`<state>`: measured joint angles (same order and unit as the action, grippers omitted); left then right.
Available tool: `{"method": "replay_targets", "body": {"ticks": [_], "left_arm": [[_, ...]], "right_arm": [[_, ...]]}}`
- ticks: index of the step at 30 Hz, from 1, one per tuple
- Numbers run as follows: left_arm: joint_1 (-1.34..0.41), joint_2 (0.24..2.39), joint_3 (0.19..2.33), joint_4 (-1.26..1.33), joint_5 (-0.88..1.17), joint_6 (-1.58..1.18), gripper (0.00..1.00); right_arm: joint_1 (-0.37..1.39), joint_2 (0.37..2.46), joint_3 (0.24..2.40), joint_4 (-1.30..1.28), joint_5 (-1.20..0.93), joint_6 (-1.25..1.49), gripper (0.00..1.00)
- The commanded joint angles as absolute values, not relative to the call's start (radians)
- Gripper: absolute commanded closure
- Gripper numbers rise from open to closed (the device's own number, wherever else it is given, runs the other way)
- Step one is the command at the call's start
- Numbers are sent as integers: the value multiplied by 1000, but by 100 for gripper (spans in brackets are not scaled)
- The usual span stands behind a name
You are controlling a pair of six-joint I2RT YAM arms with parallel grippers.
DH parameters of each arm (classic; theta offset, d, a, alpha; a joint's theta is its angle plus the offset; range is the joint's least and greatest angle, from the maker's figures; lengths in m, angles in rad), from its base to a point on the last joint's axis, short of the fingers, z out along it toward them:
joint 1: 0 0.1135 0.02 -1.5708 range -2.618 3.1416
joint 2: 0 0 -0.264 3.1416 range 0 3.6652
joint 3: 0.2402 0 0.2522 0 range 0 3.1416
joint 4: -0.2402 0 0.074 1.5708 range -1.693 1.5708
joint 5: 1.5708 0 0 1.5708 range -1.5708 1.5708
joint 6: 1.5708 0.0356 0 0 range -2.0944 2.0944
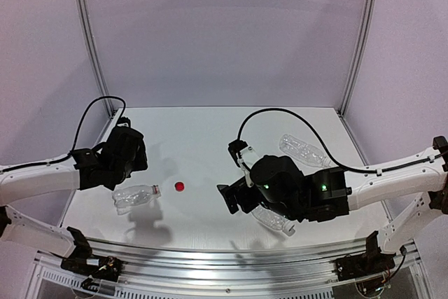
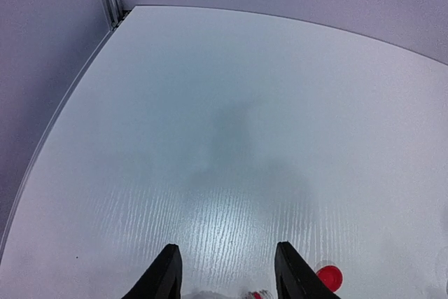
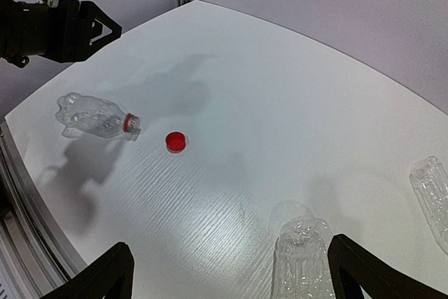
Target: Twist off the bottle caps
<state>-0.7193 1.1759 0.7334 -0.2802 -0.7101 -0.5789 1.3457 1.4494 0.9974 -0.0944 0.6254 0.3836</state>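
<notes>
R claw (image 3: 229,246), gaping & empty, is hovering over a bottle (image 3: 299,257) lying lengthwise btw its fingers (image 3: 364,271); L claw (image 2: 225,246), ajar & empty, is hanging far left of it.

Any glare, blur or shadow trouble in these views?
Left wrist: glare on the table by the left hand, diffuse shadow mid-frame. Right wrist: sharp, soft shadows beside the bottle, cap unshaded. Top: even light, front rail bows from lens distortion.
</notes>
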Motion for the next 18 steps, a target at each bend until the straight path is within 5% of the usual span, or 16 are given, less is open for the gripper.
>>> {"method": "replay_targets", "body": {"ticks": [1,13,18], "left_arm": [[-716,1134,716,-257,-690,-568,51],[-775,1021,714,-272,-681,-525,19],[-786,958,712,-286,-648,-514,13]], "right_arm": [[1339,1446,1011,-114,629,393,1],[1214,1483,1031,-214,475,460,1],[1135,1486,1035,-310,384,503,1]]}}
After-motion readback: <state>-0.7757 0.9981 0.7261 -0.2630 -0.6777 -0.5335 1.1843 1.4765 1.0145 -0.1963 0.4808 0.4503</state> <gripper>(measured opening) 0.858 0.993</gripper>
